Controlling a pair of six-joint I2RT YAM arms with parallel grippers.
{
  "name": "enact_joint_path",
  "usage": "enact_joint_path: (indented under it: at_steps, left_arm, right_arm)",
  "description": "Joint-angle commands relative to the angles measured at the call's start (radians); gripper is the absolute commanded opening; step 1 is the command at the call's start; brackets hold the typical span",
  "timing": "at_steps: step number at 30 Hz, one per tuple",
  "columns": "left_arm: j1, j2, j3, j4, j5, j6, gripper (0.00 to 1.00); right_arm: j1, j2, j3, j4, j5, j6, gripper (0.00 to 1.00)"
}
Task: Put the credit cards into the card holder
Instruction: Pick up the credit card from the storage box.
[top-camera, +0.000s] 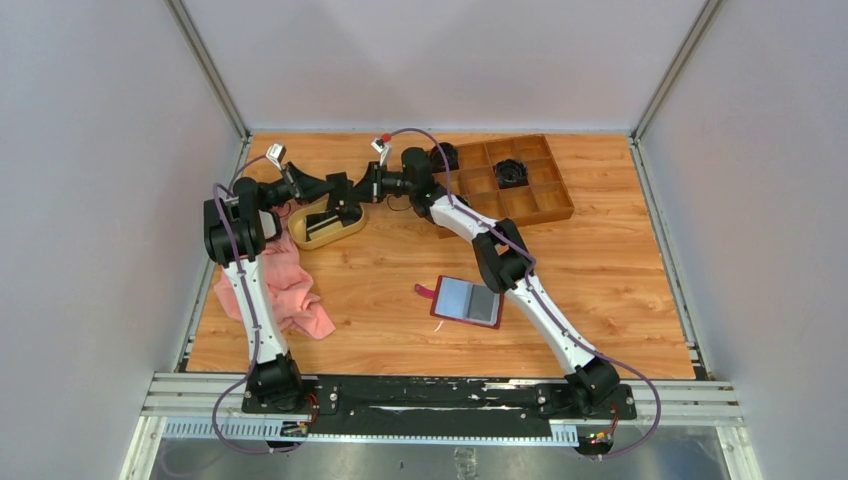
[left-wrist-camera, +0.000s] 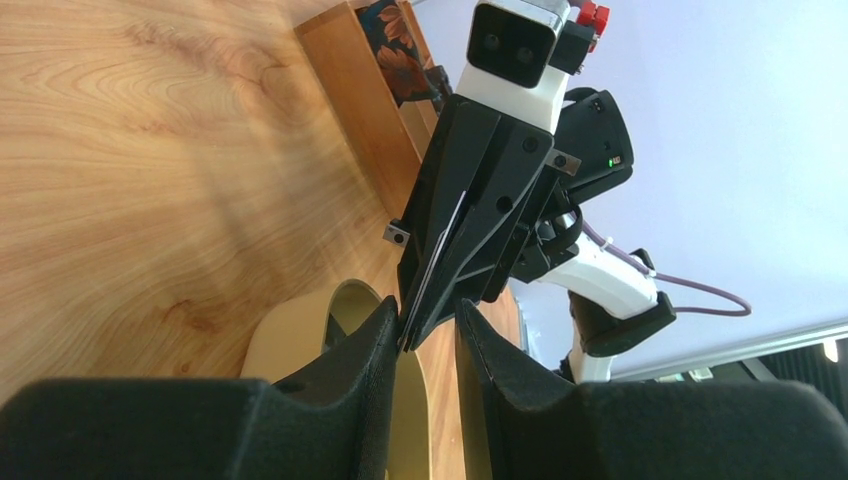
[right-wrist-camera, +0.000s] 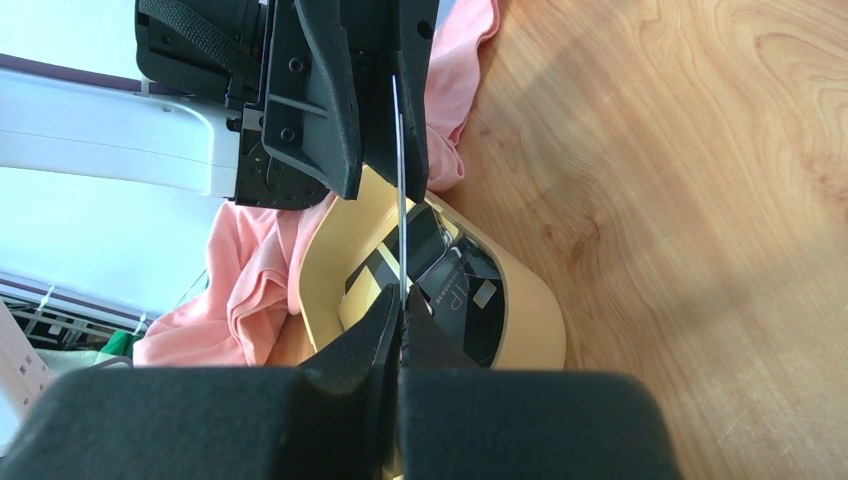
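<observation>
Above the tan dish (right-wrist-camera: 530, 310) a handover looks under way: the right gripper (right-wrist-camera: 402, 305) has its jaws clamped on one credit card (right-wrist-camera: 400, 200) edge-on, while the left gripper (left-wrist-camera: 425, 335) has narrowly parted jaws around it, so next the card must travel to the open card holder (top-camera: 467, 301), well apart from the dish.

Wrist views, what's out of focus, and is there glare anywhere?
Left wrist: the left fingers up close are blurred, while the edge-on card beyond them is sharp. Right wrist: the right fingers are blurred too, but the dish and the cards in it are crisp. Top view: the light is even, with a pale sheen on the card holder and its clear pockets.
</observation>
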Motion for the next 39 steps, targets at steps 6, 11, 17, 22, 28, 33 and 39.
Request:
enact_joint_path:
  at_steps: [6,11,17,22,28,33,39]
  left_arm:
    - [0.01,-0.053,0.033,0.062,-0.001,0.007,0.33]
    - [0.011,-0.094,0.018,0.062,-0.008,0.014,0.59]
    - [0.029,-0.122,-0.01,0.063,-0.041,0.023,1.0]
    - [0.051,-0.183,-0.07,0.058,-0.077,0.088,1.0]
    - [0.054,-0.229,-0.126,0.05,-0.098,0.16,1.0]
    - [0.041,-0.245,-0.154,0.047,-0.08,0.174,1.0]
    - [0.005,-0.238,-0.143,0.047,-0.066,0.14,1.0]
  right_arm:
    - [0.006,0.015,0.037,0.015,0.002,-0.019,0.0]
    - [0.004,0.0,0.033,0.03,-0.014,0.001,0.0]
    - [-0.003,-0.024,0.021,0.041,-0.033,0.01,0.0]
    - [-0.002,-0.032,0.008,0.068,-0.059,0.017,0.0]
    - [-0.001,-0.045,-0.008,0.145,-0.128,0.026,0.0]
    - [0.001,-0.05,-0.021,0.184,-0.149,0.04,0.0]
    - [0.001,-0.053,-0.027,0.199,-0.162,0.049,0.0]
